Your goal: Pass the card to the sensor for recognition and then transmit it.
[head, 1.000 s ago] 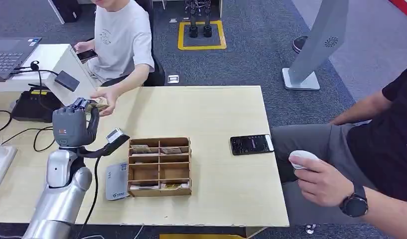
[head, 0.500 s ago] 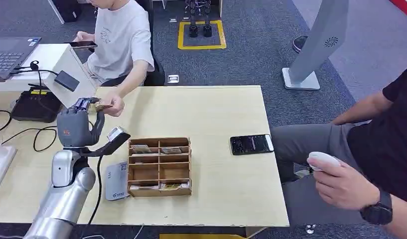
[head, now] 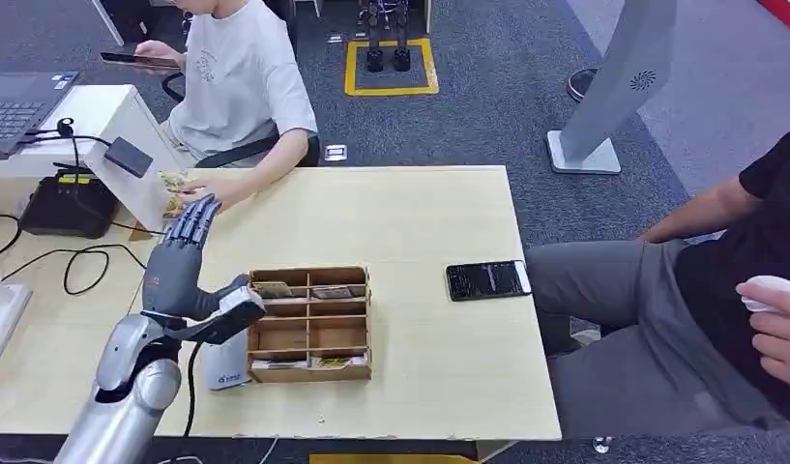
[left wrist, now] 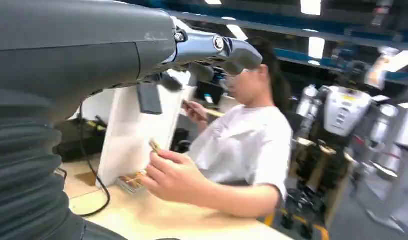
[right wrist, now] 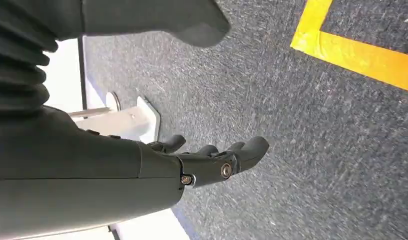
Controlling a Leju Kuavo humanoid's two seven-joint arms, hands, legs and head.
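card [head: 172, 181]: beyond the left hand's fingertips, in the seated person's hand [head: 199, 194] at the far left edge of the table [head: 429, 222]; the left wrist view shows that person pinching a card [left wrist: 155, 145] above a small stack lying on the table by the white stand
left hand [head: 178, 259]: fingers [head: 195, 218] stretched out straight and apart, gripping nothing, pointing toward the person's hand and just short of it; whether they touch it I cannot tell
right hand [right wrist: 211, 160]: hangs by the robot's side above the grey carpet, fingers loosely curved and apart, nothing in them
sensor [head: 131, 156]: dark pad on the sloped white stand, past the left fingertips and off to their left side, well clear of the hand
card box [head: 310, 322]: wooden compartment tray on the thumb side of the left hand, beside the wrist, with more cards in several slots
reader [head: 226, 360]: grey flat device on the table under the left forearm, touching the box's side
phone [head: 487, 279]: dark, lying flat, well off past the box from the fingers
progress: judging by the card resting with the person and the left hand bare, the handover looks done for this card; the cards left in the box suggest another pick, scan and pass lies ahead
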